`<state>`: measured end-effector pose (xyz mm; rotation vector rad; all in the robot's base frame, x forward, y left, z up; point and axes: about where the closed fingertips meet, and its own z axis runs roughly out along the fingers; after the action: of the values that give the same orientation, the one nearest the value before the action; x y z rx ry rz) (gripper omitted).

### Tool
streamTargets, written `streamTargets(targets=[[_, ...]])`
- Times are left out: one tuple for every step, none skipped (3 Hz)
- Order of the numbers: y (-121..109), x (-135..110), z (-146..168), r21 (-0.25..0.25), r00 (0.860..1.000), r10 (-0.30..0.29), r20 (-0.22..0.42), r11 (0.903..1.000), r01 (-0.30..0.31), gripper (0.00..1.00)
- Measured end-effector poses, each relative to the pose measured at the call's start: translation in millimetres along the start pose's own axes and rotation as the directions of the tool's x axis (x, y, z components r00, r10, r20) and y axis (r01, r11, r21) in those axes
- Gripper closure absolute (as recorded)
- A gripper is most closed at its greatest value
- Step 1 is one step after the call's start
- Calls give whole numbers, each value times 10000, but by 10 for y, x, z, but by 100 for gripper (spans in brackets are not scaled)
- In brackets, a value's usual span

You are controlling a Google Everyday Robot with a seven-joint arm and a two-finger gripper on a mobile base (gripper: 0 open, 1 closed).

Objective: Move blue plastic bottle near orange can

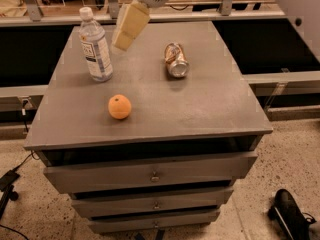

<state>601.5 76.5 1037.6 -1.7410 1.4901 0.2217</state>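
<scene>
- Camera view showed the tool (122,42) hanging above the bench (210,104), just right of the bottle (96,46) and not touching it. Whether it was wide or narrow could not be told.
- The bottle stood upright near the bench's back left corner. It was well apart from the can (176,60), which lay on its side toward the back middle with its silver end facing the camera.
- The step in hand looked like the reach for the bottle, so the task seemed barely begun.
- Doing it well probably meant coming in from the side at label height and closing squarely on the body, since a tall, light bottle would likely tip if nudged high up.
- Setting it upright just beside the can without bumping it seemed wise, as a can on its side could roll.
- An orange (120,107) sat nearer the front, out of that path.
- The bottle's cap was on; how much liquid it held could not be told.
- The drawers (150,176) under the bench were shut, their contents hidden.
</scene>
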Motion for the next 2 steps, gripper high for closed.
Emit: streamTargets(targets=[[-336,34,356,614,9927,454,1117,9967,-525,0],[-564,84,620,750,9793,904,1813,9916,-1055,0]])
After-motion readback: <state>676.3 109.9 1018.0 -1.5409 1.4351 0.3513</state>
